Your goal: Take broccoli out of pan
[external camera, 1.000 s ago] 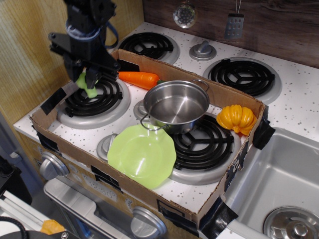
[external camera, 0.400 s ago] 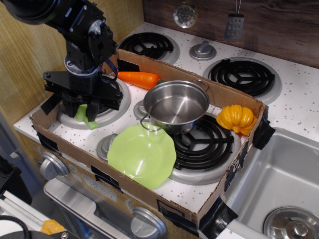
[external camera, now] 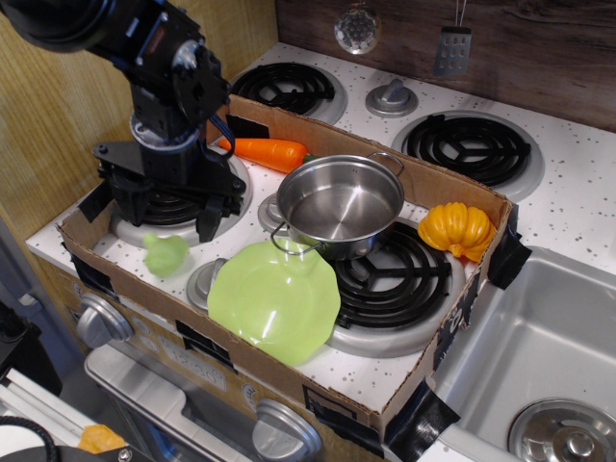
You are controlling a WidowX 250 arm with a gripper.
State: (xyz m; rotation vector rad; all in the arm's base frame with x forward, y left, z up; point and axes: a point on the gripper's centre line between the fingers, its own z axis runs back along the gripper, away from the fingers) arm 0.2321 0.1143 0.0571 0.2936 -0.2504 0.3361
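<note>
The light-green broccoli (external camera: 166,254) lies on the speckled stove top at the front left, just ahead of the left front burner (external camera: 164,204). The shiny steel pan (external camera: 340,204) stands empty in the middle of the cardboard tray, well to the broccoli's right. My black gripper (external camera: 166,210) hangs over the left front burner, just above and behind the broccoli. Its fingers are spread apart and hold nothing.
A lime-green plate (external camera: 274,299) lies in front of the pan. An orange carrot (external camera: 269,151) lies behind the pan, and a yellow-orange pumpkin (external camera: 456,229) sits at the right. A low cardboard wall (external camera: 241,361) rings the area. A sink (external camera: 539,366) is at the right.
The gripper came down with the broccoli to the front-left stove top, opened and shifted slightly right. The broccoli now lies free on the surface.
</note>
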